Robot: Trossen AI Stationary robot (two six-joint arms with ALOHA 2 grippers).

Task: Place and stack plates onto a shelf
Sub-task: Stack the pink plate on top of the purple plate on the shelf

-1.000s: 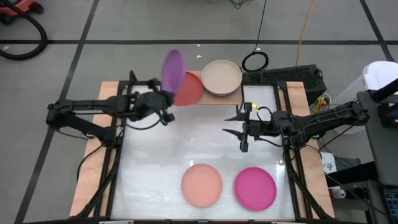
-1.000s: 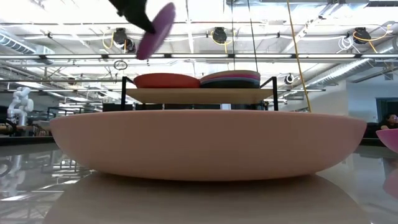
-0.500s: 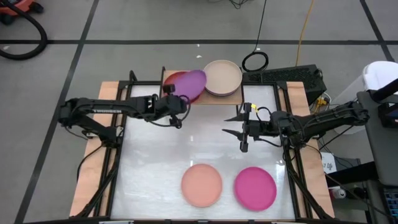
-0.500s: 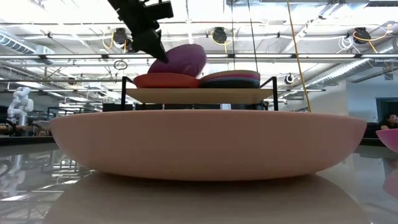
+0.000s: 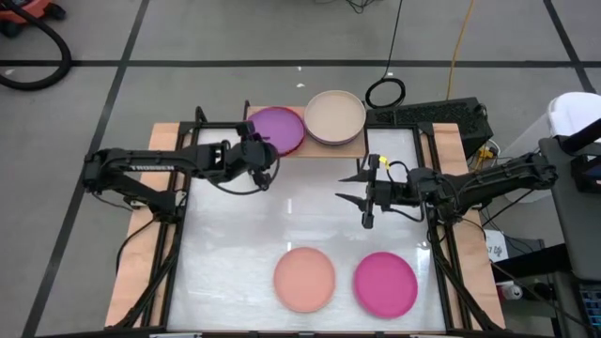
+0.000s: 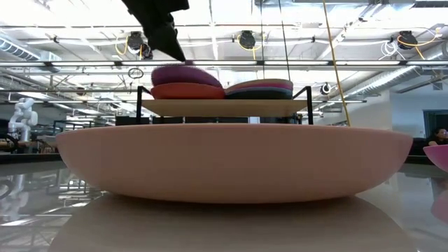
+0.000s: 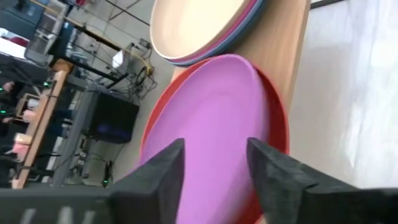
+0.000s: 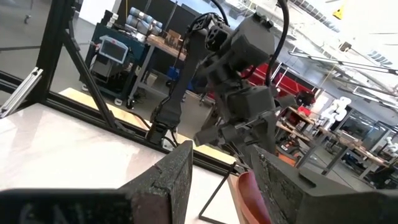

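**On the far-edge shelf: purple plate atop red**

On the small light-wood shelf (image 5: 305, 148) at the desk's far edge, the round matte purple plate (image 5: 276, 129) lies on the red plate (image 7: 278, 134). Beside it, the beige plate (image 5: 334, 116) tops a second stack. Left jaws (image 5: 259, 158) open, just at the purple plate's near rim. Right jaws (image 5: 367, 201) open, mid-desk. Salmon plate (image 5: 304, 279) and magenta plate (image 5: 386, 284) near the desk's (image 5: 235, 253) front edge.

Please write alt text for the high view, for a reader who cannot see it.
The left gripper sits open beside a purple plate lying on a red plate on the shelf, next to a beige-topped stack. The right gripper hangs open over the table; a salmon plate and a magenta plate wait in front.
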